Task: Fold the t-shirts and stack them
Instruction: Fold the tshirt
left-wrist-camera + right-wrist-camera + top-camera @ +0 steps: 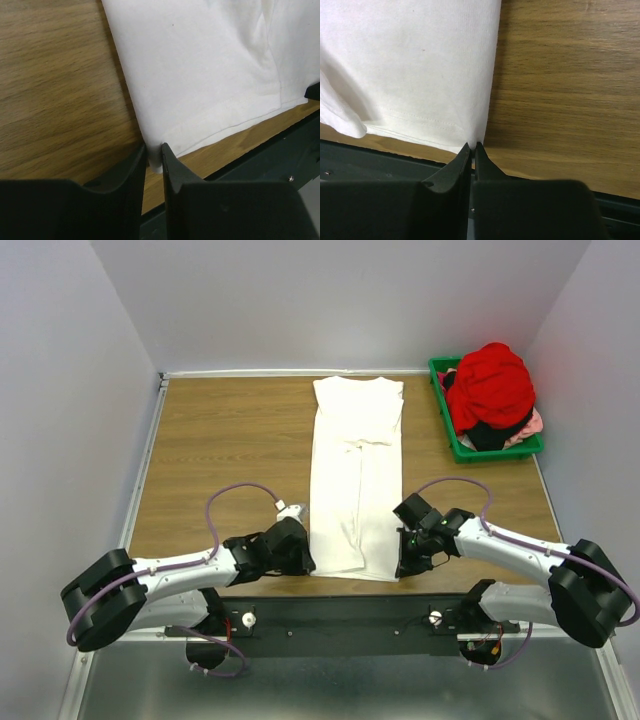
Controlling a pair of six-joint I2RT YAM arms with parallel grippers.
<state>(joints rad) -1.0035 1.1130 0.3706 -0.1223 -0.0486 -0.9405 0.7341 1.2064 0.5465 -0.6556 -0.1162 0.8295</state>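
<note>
Left claw (153, 155), right claw (473, 150) clamp hem corners of white cotton t-shirt (357, 475), already narrowed lengthwise; crumpled red t-shirt (490, 385), seemingly others, unfolded in green plastic bin (455, 445).

I am looking down on a wooden table (220, 450), its brown grain running left to right and its boards lying bare on both sides of the middle. A white t-shirt (357, 480) is lying flat on it as one long narrow strip, reaching from the far edge down to just short of the near edge in front of me. A green bin (490, 453) is sitting directly on the wood in the far right corner, well apart from the strip.
</note>
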